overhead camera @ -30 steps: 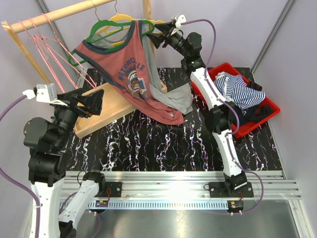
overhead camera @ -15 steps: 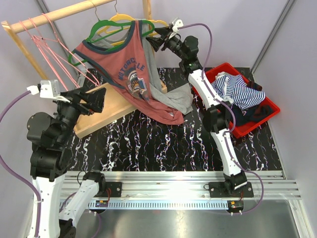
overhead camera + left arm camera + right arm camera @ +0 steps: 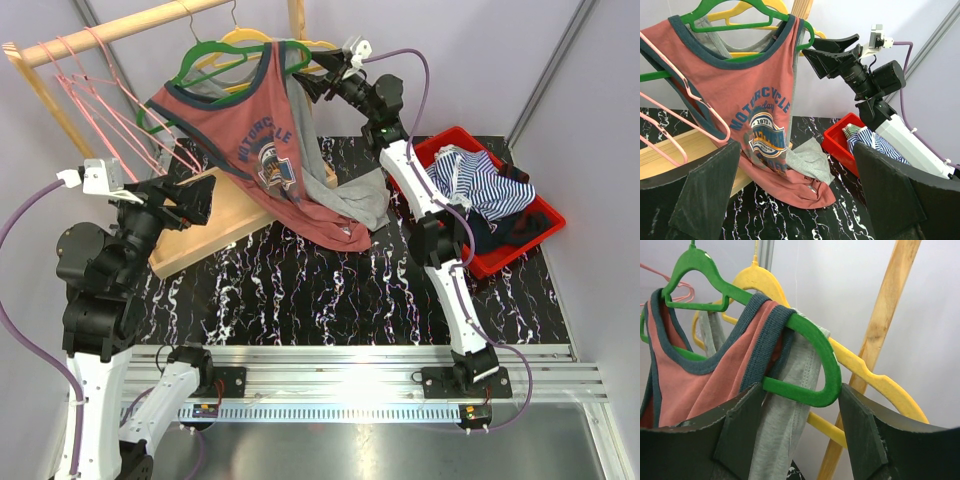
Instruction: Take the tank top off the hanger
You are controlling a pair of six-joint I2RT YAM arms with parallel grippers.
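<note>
A salmon tank top with navy trim and a "Motorcycle" print hangs on a green hanger from the wooden rail. Its hem lies on the black table. My right gripper is open at the hanger's right end. In the right wrist view its jaws stand either side of the green hanger's curved tip, where the navy strap crosses. My left gripper is open and empty over the rack's base. In the left wrist view it faces the tank top from a distance.
A grey garment hangs on a yellow hanger behind the tank top. Pink hangers hang at the rail's left. A wooden base board lies below. A red bin of clothes stands at the right.
My right gripper has barely moved, still at the green hanger's end. My left gripper has shifted slightly right. The pink hangers have barely moved.
</note>
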